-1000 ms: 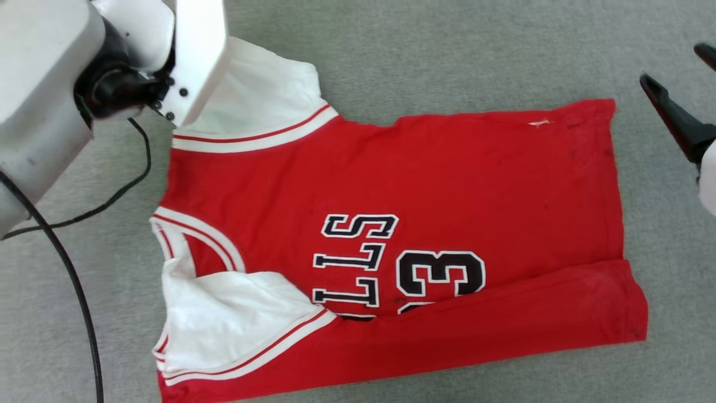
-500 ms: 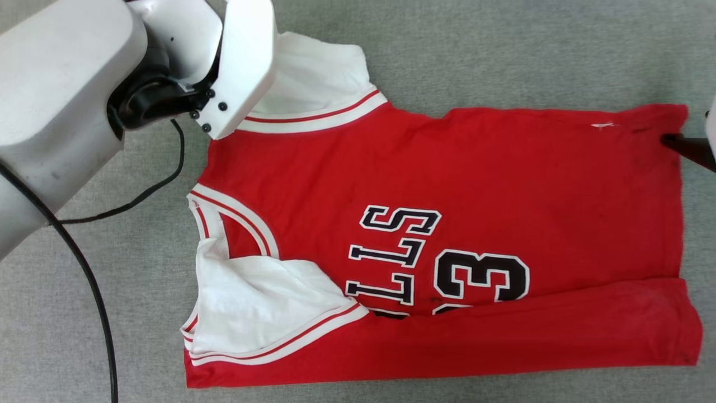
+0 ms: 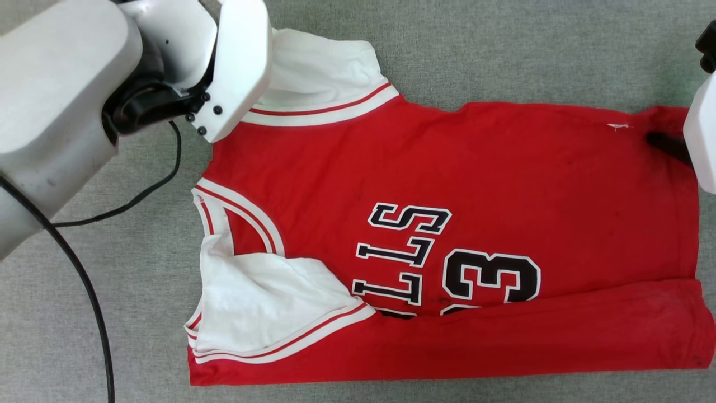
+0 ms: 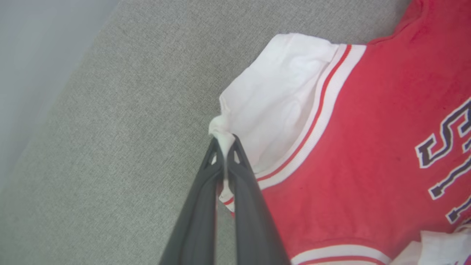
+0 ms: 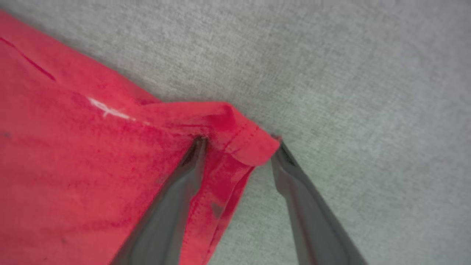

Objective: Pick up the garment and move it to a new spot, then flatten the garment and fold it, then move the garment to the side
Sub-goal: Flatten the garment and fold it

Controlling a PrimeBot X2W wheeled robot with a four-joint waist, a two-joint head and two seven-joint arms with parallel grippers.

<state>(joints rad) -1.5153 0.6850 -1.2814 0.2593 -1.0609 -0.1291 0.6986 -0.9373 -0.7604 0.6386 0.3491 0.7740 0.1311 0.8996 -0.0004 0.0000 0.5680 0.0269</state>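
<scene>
Spreading under everything is the grey bench (image 3: 503,50), and your red shirt (image 3: 503,179) lies flat on it, number side up. Judging by how it lies, moving and flattening are done and folding has begun: the shirt's near long edge is turned over its lettering (image 3: 403,252). The far edge, any crosswise fold and the shift aside remain. Your left tool (image 4: 223,147) is clenched on the shirt's far white sleeve (image 4: 279,92). Your right tool (image 5: 240,144) straddles the shirt's far hem corner (image 5: 254,147), jaws apart, gripping nothing yet.
</scene>
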